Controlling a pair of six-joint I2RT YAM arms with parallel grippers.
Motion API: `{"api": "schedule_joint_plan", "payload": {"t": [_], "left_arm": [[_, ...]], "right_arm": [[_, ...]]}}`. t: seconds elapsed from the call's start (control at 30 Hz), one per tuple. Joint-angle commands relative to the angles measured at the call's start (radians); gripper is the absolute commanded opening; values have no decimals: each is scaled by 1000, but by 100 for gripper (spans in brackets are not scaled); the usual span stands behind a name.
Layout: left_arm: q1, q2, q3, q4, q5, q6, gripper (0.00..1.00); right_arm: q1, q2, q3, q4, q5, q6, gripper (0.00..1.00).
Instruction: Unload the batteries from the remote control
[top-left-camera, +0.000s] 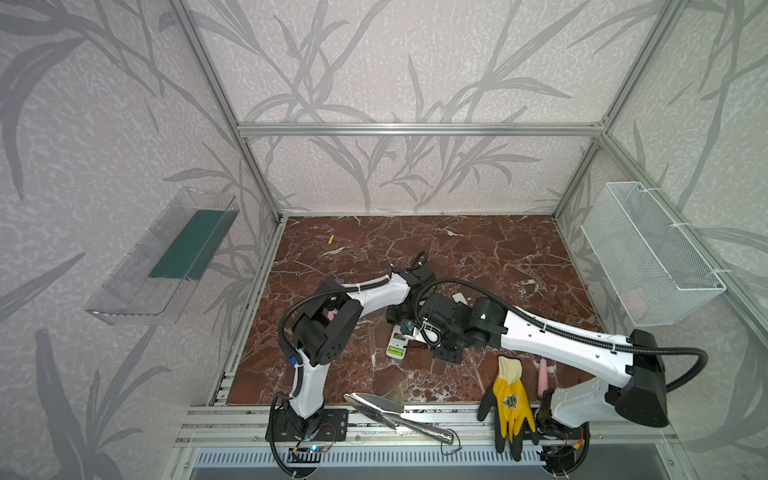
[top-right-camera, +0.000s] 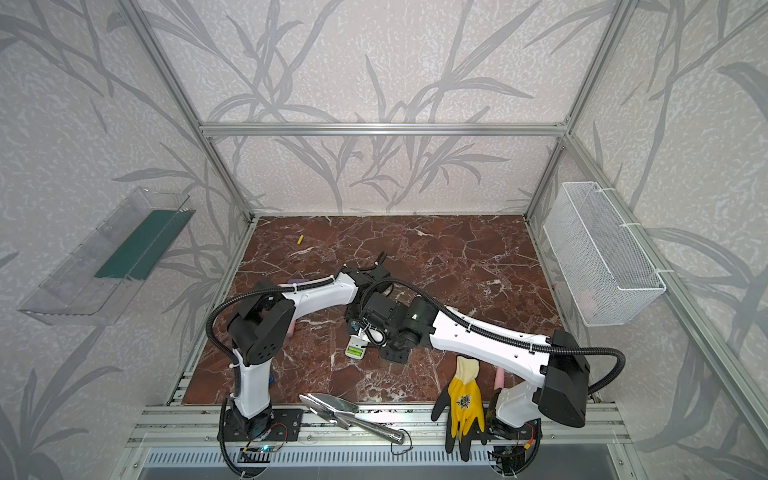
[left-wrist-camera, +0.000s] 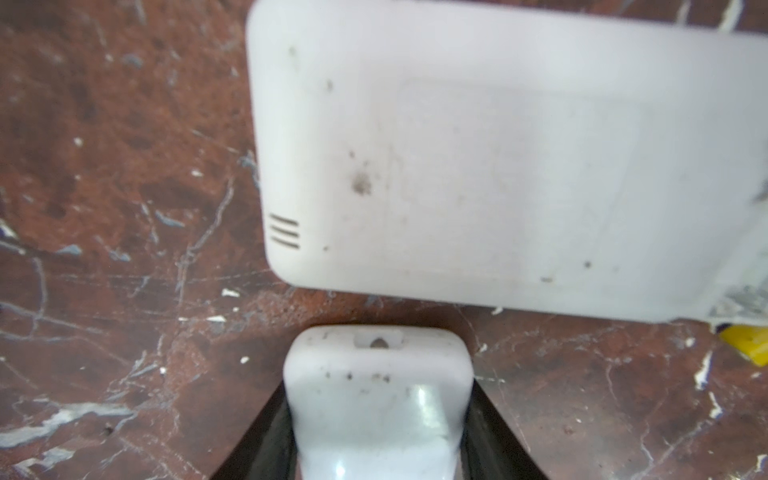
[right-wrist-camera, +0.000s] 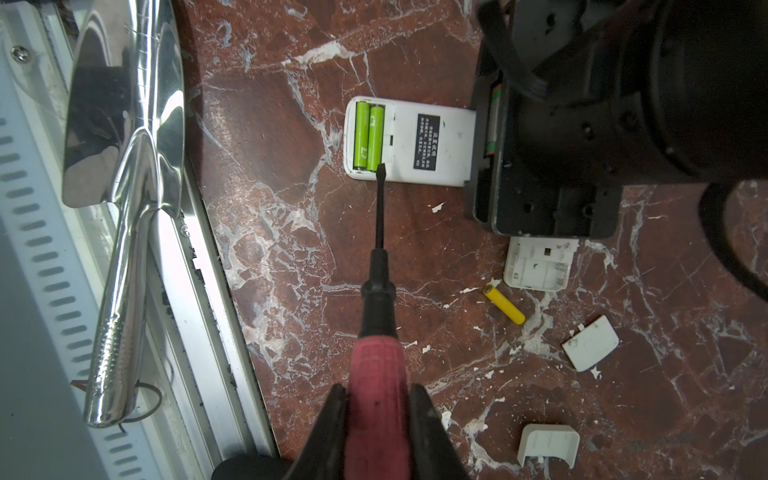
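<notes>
Right pincer (right-wrist-camera: 377, 392); batteries (right-wrist-camera: 369, 135) at screwdriver (right-wrist-camera: 377, 286) tip

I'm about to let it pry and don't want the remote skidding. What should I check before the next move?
1. Hold of the right gripper on the screwdriver: ok.
2. Compartment open, green batteries exposed: ok.
3. Blade tip at the green batteries' end: ok.
4. Clamp of the left gripper on the remote: cannot tell; it straddles one end.
5. Loose yellow battery out of the prying path: ok, it lies apart from the remote.
</notes>
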Motion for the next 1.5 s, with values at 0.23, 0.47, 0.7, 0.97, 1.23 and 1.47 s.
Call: {"api": "schedule_joint_plan", "payload": {"t": [0.23, 0.47, 0.7, 0.97, 1.23, 1.47], "left_arm": [[-35, 59, 90, -166, -113, -14, 11], [-52, 83, 110, -171, -118, -19, 8], [-58, 89, 112, -169, -118, -22, 7], [-61, 91, 117, -169, -130, -26, 5], [-63, 94, 109, -160, -132, -25, 3], [-62, 100, 107, -155, -132, -22, 1]], "right_arm": [[22, 23, 24, -33, 18, 15, 0], [30, 41, 20, -18, 5, 31, 0], [30, 49, 18, -7, -14, 40, 0], [30, 78, 28, -13, -19, 75, 0], [30, 85, 35, -7, -29, 103, 0], [30, 46, 36, 2, -27, 119, 0]]}}
